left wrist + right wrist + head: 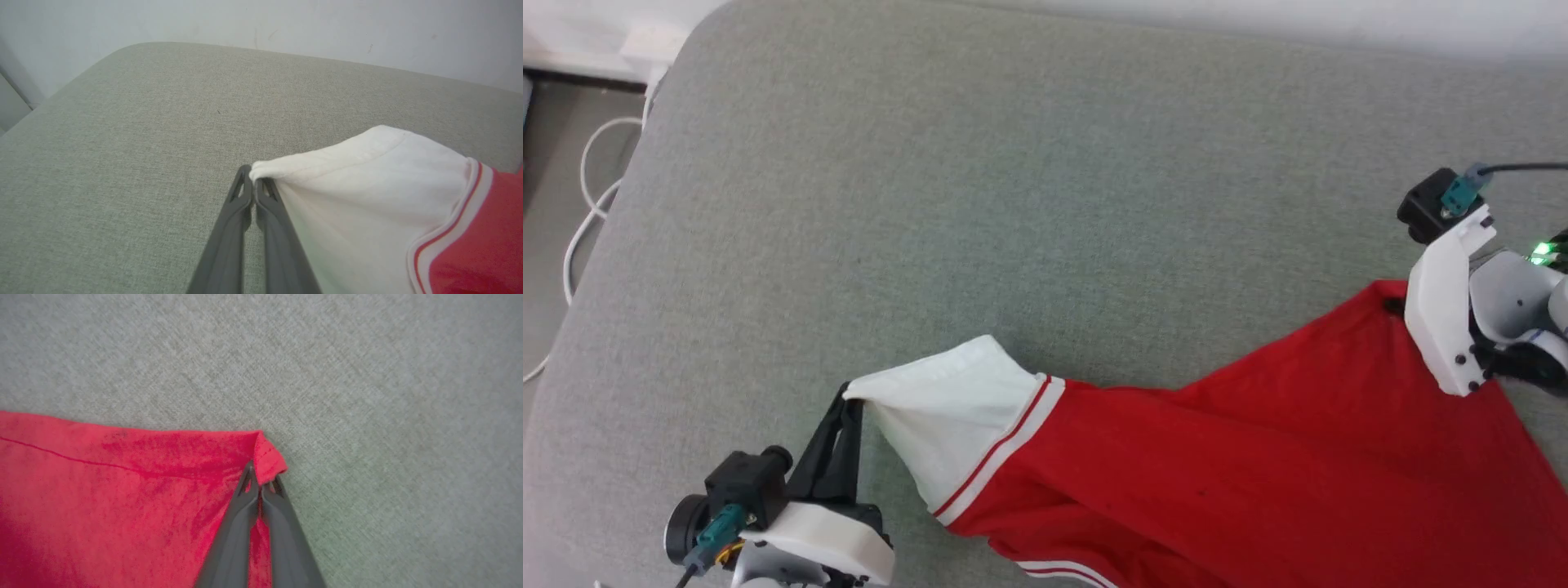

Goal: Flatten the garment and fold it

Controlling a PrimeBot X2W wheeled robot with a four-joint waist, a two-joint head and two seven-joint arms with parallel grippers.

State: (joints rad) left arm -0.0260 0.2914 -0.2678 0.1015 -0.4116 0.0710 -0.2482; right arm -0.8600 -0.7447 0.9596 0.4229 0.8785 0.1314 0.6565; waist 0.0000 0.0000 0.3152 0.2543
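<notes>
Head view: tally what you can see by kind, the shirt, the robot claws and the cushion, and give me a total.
Red jersey T-shirt: 1
Robot claws: 2 (left claw, right claw)
Grey cushion: 1
Total: 4

No legible text, label, brand, number or sign in any view; none readable on the visible red and white cloth of the garment.
</notes>
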